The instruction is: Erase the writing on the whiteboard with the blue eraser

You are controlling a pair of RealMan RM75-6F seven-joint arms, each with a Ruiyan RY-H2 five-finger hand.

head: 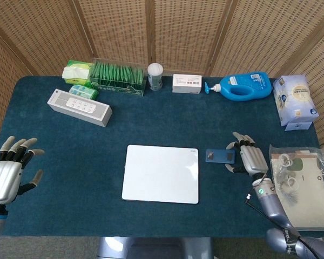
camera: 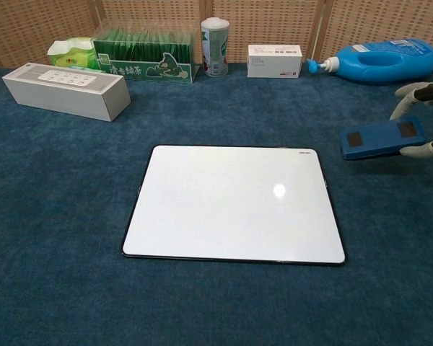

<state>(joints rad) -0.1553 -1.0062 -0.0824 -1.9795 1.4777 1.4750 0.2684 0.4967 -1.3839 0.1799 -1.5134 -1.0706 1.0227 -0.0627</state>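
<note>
- Dark blue carpet-like cloth covers your table (head: 151,124), with a woven wicker screen (head: 178,32) standing behind it.
- Your right hand (head: 249,159) holds the blue eraser (head: 220,156) by its right end, thumb below and fingers (camera: 411,90) above, just beside the right edge of the whiteboard (head: 161,174) and off it.
- You have one whiteboard, lying flat at the table's centre, its surface showing white with no marks visible.
- Your left hand (head: 8,170) hovers at the table's left edge, fingers spread, holding nothing.
- Along the back you have one grey power strip box, one green packet box (head: 117,77), one blue bottle (head: 243,86) and one white box (head: 187,83).
</note>
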